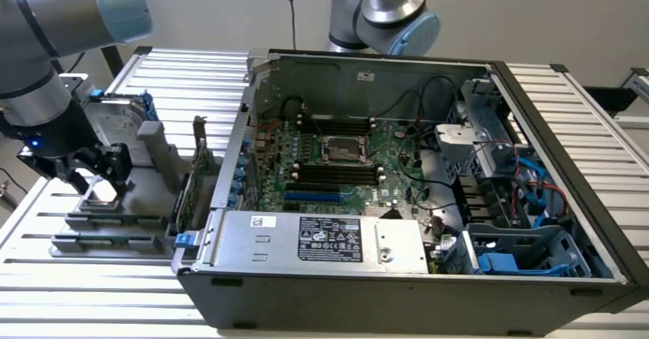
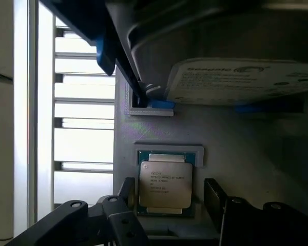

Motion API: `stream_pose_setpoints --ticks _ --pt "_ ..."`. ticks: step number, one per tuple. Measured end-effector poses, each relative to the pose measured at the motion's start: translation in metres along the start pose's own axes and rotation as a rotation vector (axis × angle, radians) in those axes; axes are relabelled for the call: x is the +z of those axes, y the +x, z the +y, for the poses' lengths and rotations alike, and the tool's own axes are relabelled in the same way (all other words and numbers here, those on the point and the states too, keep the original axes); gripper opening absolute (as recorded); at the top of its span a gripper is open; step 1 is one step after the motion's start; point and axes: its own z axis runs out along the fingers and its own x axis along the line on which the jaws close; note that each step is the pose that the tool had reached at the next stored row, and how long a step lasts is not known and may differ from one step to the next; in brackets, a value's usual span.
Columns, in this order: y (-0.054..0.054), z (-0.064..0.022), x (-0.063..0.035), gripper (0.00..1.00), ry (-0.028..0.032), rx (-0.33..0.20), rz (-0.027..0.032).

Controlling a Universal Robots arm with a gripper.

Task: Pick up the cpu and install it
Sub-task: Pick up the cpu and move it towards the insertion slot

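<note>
Jaws wide, straddling cpu (image 2: 165,184), no grip yet. It sits in holder (image 2: 231,146), 9 o'clock of case (image 1: 406,301), ext. view. Socket (image 1: 343,150) empty: pick + install undone.

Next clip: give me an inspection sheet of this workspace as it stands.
Surface: slatted metal table, bearing an open computer case and a grey holder.
Job's things: cpu lying flat in the holder's recess; motherboard socket inside the case.
Clutter: hard drive with blue rails, near the cpu.
Grippers: gripper open, a finger on either side of the cpu, not gripping it.
Cables: blue cables and black ones inside the case.
Surroundings: white wall.
</note>
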Motion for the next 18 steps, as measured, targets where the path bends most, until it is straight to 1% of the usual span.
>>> stream_pose_setpoints --ticks 2,7,16,17,18 --pt "0.0000 -0.0002 0.0011 0.65 -0.0010 0.003 0.0012" --pt "0.0000 -0.0005 0.0052 0.65 -0.0012 0.008 0.0043" --pt "0.0000 -0.0007 0.0090 0.65 -0.0012 0.015 0.0103" --pt "0.0000 -0.0007 0.0090 0.63 -0.0015 0.016 0.0106" --pt "-0.0001 -0.0007 0.0091 0.63 -0.0018 0.016 0.0106"
